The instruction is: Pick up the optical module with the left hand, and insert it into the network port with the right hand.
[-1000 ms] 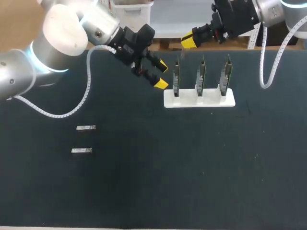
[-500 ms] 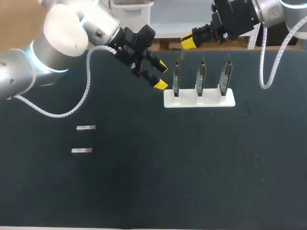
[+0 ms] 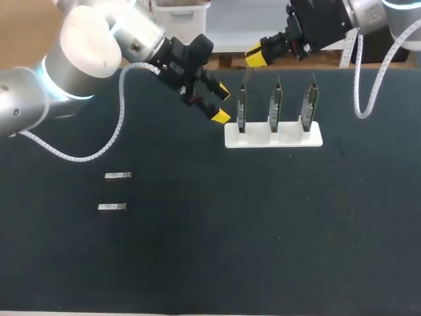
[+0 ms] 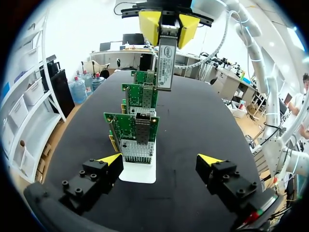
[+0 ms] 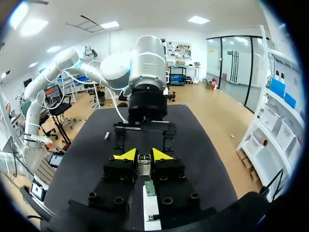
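My right gripper (image 3: 254,59) hangs above the leftmost of three upright network cards (image 3: 241,105) and is shut on a silver optical module (image 4: 165,60), which points down at that card's port. The same module (image 5: 144,162) shows between its yellow tips in the right wrist view. To the left of that card my left gripper (image 3: 222,103) is open with nothing in it, facing the row of cards (image 4: 137,129). Two more optical modules (image 3: 118,175) (image 3: 112,207) lie flat on the mat at the left.
The cards stand in a white stand (image 3: 289,139) at the back middle of the dark mat. My left arm's white cable (image 3: 99,153) loops down over the mat at the left. The right arm's cable (image 3: 360,99) hangs beside the stand.
My right gripper has shifted slightly to the left with the module in it. The left arm has stayed where it was.
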